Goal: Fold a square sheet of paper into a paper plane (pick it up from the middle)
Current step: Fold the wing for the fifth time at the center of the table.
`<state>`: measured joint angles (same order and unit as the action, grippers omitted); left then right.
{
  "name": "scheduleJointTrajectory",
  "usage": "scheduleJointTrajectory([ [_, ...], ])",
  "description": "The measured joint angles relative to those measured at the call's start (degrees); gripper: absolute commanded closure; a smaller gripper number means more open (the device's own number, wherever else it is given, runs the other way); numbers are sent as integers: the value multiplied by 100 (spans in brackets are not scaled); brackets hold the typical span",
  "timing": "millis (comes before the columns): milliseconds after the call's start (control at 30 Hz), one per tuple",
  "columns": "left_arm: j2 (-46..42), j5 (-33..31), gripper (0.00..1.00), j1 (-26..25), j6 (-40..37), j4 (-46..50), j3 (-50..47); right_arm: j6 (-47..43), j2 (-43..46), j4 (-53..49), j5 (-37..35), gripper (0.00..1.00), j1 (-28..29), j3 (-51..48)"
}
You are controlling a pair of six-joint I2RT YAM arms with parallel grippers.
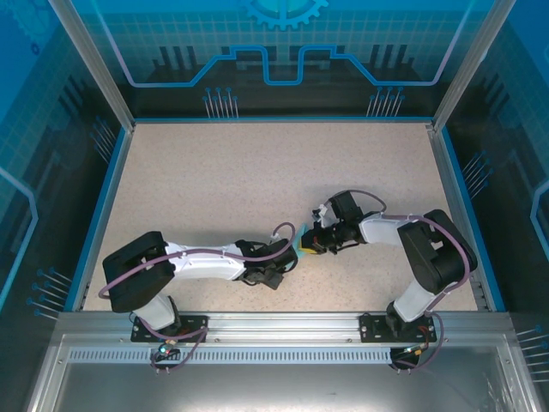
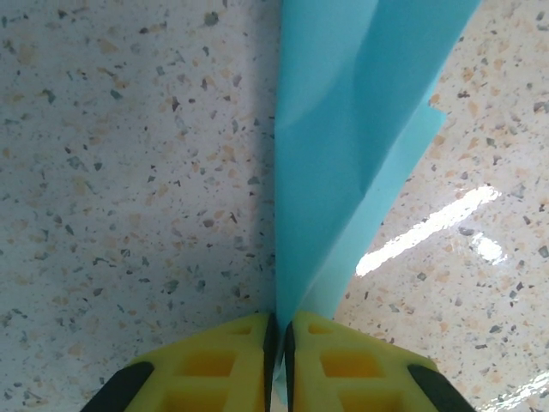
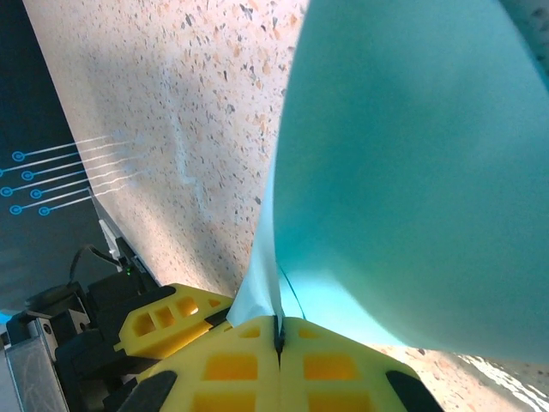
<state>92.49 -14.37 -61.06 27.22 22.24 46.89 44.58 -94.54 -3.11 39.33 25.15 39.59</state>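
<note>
The light-blue sheet of paper (image 2: 343,146) is folded into several layers and stands on edge above the speckled table, held between both grippers. My left gripper (image 2: 279,330) is shut on its lower edge, yellow fingers pressed together with paper between them. My right gripper (image 3: 279,324) is shut on another edge of the same paper (image 3: 412,189), which billows up in front of it. From above, a small cyan sliver of the paper (image 1: 304,243) peeks out where the left gripper (image 1: 296,251) and right gripper (image 1: 312,242) meet. I cannot tell whether the folds make a paper plane.
The speckled table top (image 1: 257,172) is fenced by blue rails and glass walls (image 1: 94,172) on three sides. An aluminium rail (image 1: 274,324) with both arm bases runs along the near edge. The left gripper's yellow fingers (image 3: 163,322) show beside the right one.
</note>
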Motion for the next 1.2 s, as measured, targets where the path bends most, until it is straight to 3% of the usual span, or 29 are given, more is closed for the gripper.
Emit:
scheduleJointTrajectory([
  [833, -61, -125, 64, -24, -599, 31, -28, -1001, -448, -774, -442, 100, 37, 404],
  [1200, -645, 90, 57, -24, -682, 238, -212, -1128, -562, -804, -461, 100, 35, 479],
])
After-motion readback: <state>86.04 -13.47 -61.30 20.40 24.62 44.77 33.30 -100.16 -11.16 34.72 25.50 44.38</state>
